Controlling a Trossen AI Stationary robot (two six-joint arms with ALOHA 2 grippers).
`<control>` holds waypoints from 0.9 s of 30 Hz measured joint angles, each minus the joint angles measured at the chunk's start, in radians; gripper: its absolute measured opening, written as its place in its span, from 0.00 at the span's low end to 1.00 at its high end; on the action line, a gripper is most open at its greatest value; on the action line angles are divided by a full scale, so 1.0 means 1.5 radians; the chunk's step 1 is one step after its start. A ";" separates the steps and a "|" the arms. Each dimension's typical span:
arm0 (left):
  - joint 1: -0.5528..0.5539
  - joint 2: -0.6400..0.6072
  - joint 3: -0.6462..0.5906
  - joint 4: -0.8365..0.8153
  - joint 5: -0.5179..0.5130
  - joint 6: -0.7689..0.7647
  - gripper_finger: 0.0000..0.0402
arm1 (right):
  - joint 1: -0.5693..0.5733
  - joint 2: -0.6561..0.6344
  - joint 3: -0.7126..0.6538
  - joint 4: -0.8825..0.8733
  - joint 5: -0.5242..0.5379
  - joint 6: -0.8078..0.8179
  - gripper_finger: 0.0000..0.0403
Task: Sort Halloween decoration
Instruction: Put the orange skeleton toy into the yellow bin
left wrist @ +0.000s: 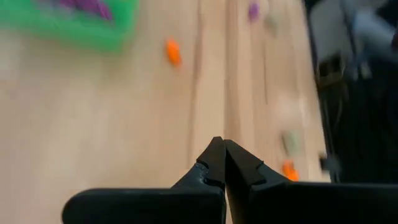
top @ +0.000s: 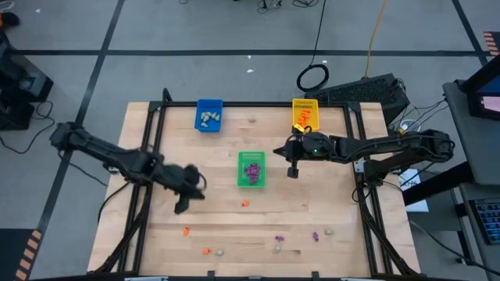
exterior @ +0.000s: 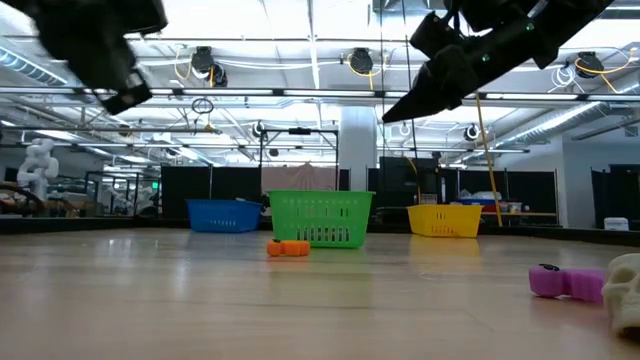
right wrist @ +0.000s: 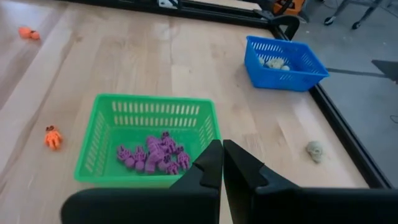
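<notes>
— Jaws first: where do yours stand?

— Both pairs are clenched on nothing. Your left gripper [top: 181, 208] hangs over bare wood on the left half of the pale wooden desk [top: 156, 234], well inside its black frame. Your right gripper [top: 293, 172] hangs just beside the right wall of the green rectangular plastic mesh tray [top: 251, 181], raised off the surface.

— And the Halloween trinkets?

— Sorted ones: purple trinkets [right wrist: 152, 155] lie in the green tray, pale grey-white ones [top: 208, 118] in the blue plastic mesh tray [top: 208, 125] at the far edge, orange ones [top: 303, 118] in the yellow plastic mesh tray [top: 305, 101], also at the far edge. Loose ones: you have an orange trinket [top: 244, 204] just below the green tray, another orange one [top: 186, 231] nearer the front, and a scatter along the front edge of orange, pale and purple pieces [top: 316, 235]. One pale piece [top: 252, 120] lies between the blue and yellow trays.

— Room to move?

— You have open wood between the left gripper and the green tray, and between the green tray and the front scatter.
</notes>
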 joint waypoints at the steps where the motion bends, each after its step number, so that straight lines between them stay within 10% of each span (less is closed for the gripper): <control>1: -0.021 0.020 0.007 -0.017 0.000 -0.028 0.00 | 0.000 0.000 0.000 -0.003 0.000 0.000 0.00; 15: -0.220 0.184 0.053 -0.111 0.087 -0.446 0.02 | 0.000 0.000 0.000 -0.020 0.002 0.001 0.00; 27: -0.259 0.303 0.053 -0.046 0.102 -0.562 0.39 | 0.000 0.000 0.000 -0.024 0.002 0.004 0.00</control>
